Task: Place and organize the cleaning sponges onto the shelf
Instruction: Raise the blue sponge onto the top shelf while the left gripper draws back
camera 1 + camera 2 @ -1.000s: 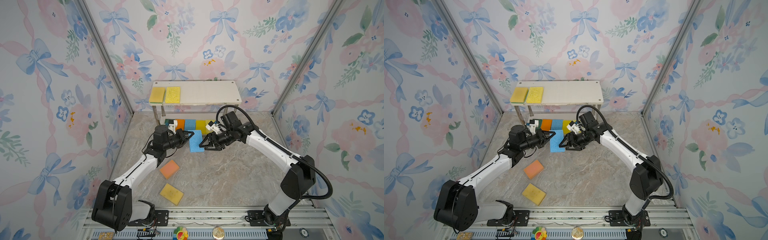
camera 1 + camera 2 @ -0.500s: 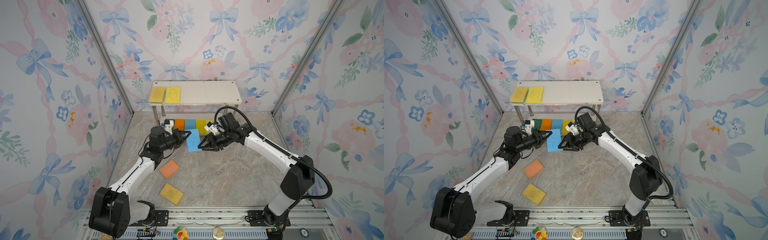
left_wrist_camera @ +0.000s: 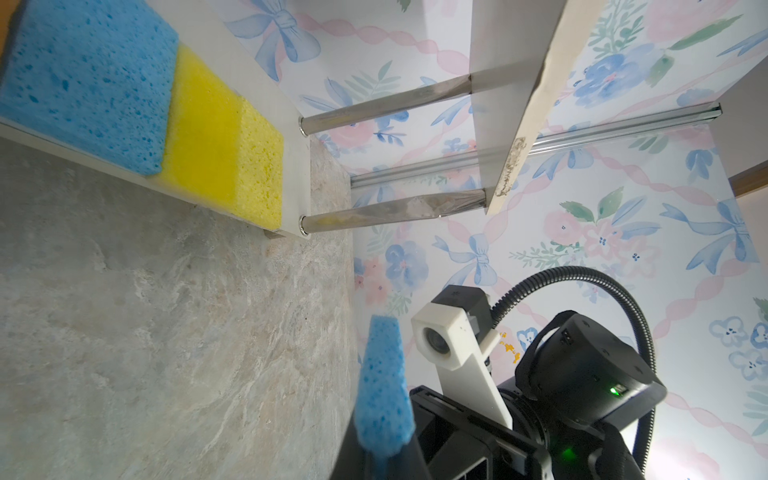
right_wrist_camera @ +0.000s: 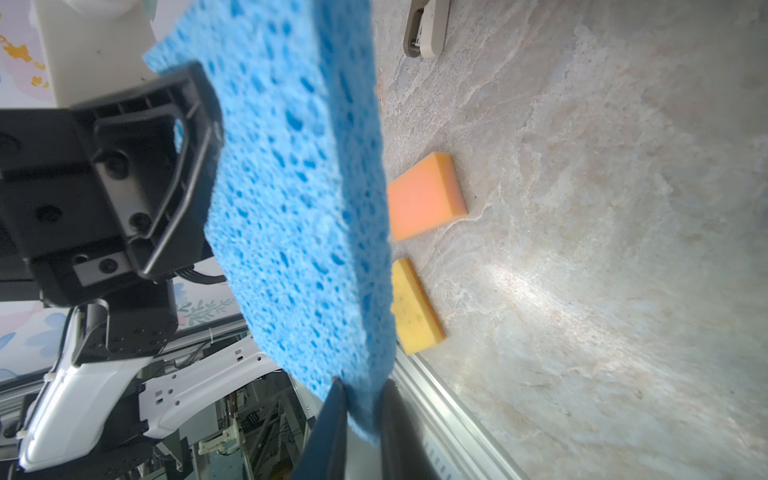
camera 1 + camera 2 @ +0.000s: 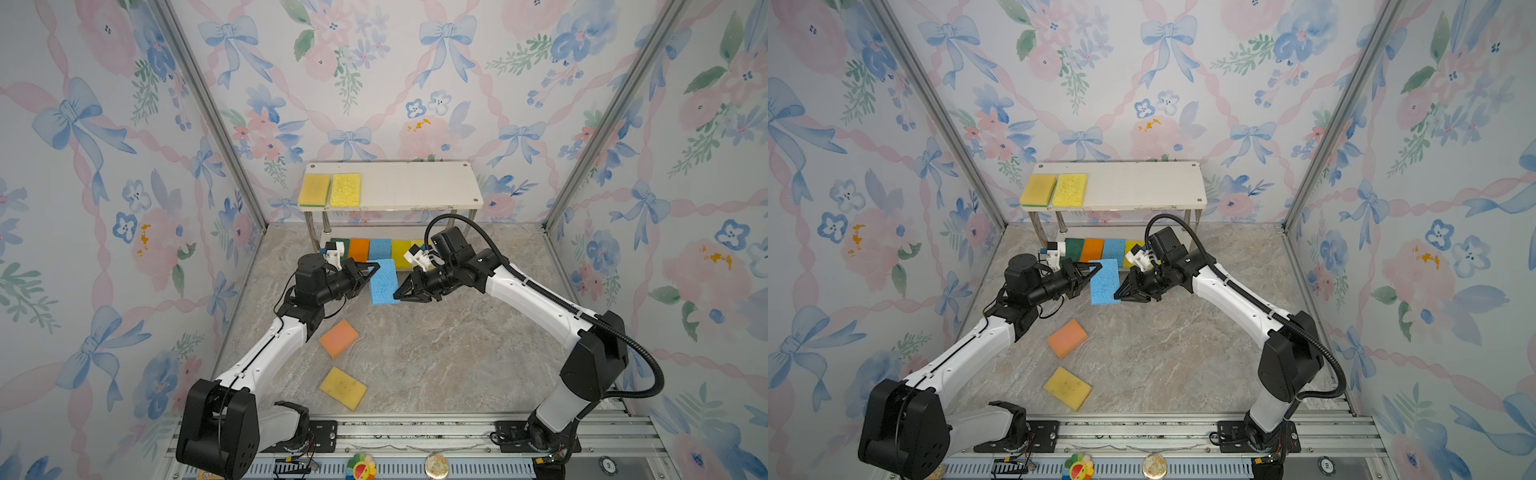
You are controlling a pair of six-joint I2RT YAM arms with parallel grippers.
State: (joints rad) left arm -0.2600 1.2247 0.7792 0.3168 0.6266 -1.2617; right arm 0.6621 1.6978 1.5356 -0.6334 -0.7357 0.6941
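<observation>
A blue sponge (image 5: 383,281) (image 5: 1105,281) hangs on edge above the floor in front of the shelf (image 5: 415,185). My left gripper (image 5: 374,268) (image 3: 384,461) is shut on its upper corner. On the opposite lower edge my right gripper (image 5: 398,296) (image 4: 361,411) is pinched shut. Two yellow sponges (image 5: 330,190) lie at the left end of the top board. The lower board holds a row: dark green (image 5: 340,243), orange (image 5: 359,248), blue (image 5: 380,248), yellow (image 5: 401,251). An orange sponge (image 5: 338,338) and a yellow sponge (image 5: 343,388) lie on the floor.
The shelf's metal legs (image 3: 386,108) stand close behind both grippers. The right part of the top board (image 5: 1142,187) is bare. A metal rail (image 5: 415,432) runs along the front edge, and floral walls close in on both sides.
My right gripper has closed onto the blue sponge's edge. The sponge and both grippers have shifted slightly to the left.
</observation>
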